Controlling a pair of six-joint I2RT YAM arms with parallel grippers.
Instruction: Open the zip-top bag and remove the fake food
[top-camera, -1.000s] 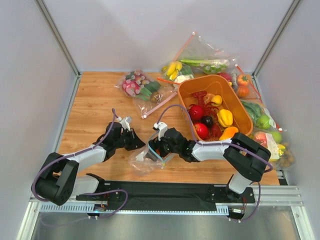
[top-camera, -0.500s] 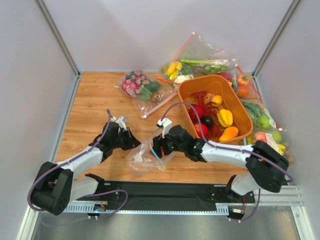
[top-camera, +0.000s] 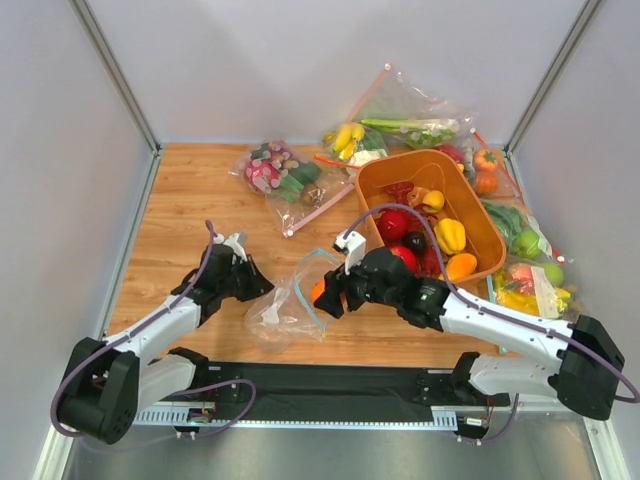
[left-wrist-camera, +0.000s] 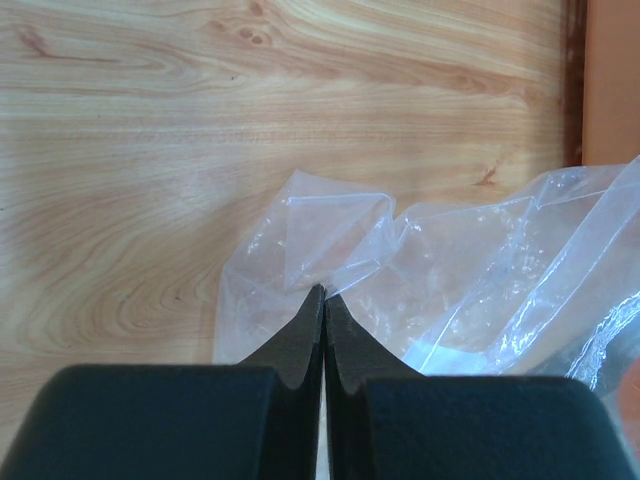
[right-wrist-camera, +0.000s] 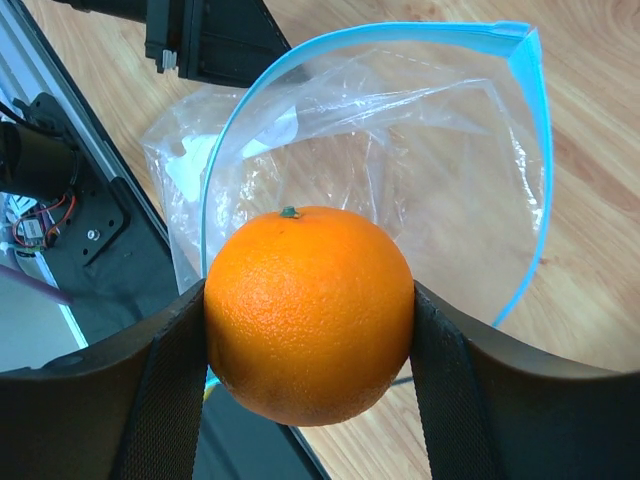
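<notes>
Gaping, the zip-top bag (left-wrist-camera: 450, 290) is pinched by the left gripper (left-wrist-camera: 322, 305); a toy orange (right-wrist-camera: 308, 310) is clamped by the right gripper (right-wrist-camera: 310, 325).

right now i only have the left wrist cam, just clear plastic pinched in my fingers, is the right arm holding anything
Observer: Yes. The right gripper is clamped on an orange toy fruit, right in front of the mouth of the zip-top bag.
Operator: is the mouth open
Observer: Wide open. Its teal zip strip stands in a big loop in the right wrist view.
Operator: any fruit in there
Observer: None shows through the plastic, only a white label, towards the end that the left gripper pinches.
</notes>
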